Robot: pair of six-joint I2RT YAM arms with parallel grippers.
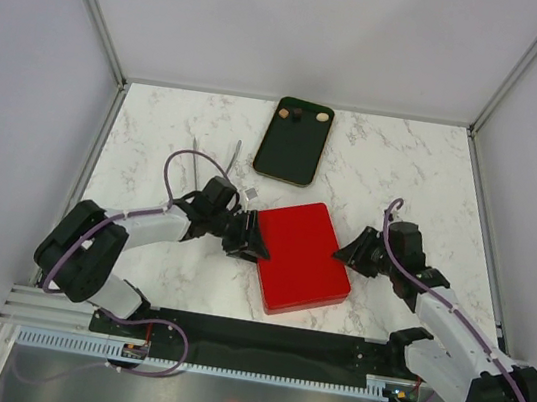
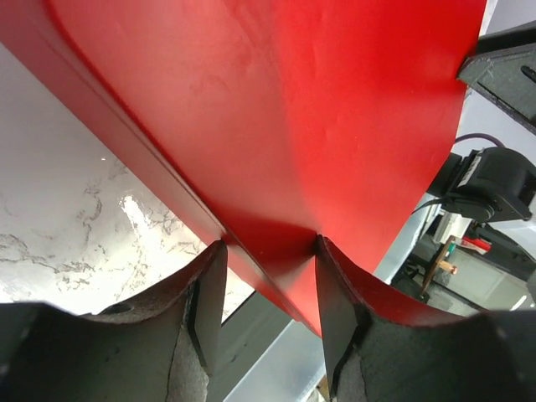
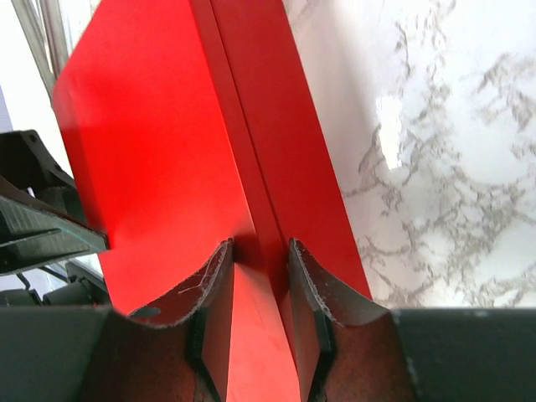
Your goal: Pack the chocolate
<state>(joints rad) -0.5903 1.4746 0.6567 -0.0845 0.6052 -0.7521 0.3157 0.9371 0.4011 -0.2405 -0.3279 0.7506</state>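
Your left claw is part open, with the left edge of the red box between its fingers. In the left wrist view, both fingers press against that box edge, one on each side, so the claw has hold of it. Your right claw sits at the box's right edge. In the right wrist view, that claw is also part open, its fingers on either side of the closed box's rim and touching the red surface.

The box lies in the middle of the marble table, turned slightly, with the two claws on opposite sides.

The chocolate is well apart from both claws, on the far end of a dark tray that lies just beyond the box. Two tan pieces show, one near each far corner. A darker speck between them is too small to make out.
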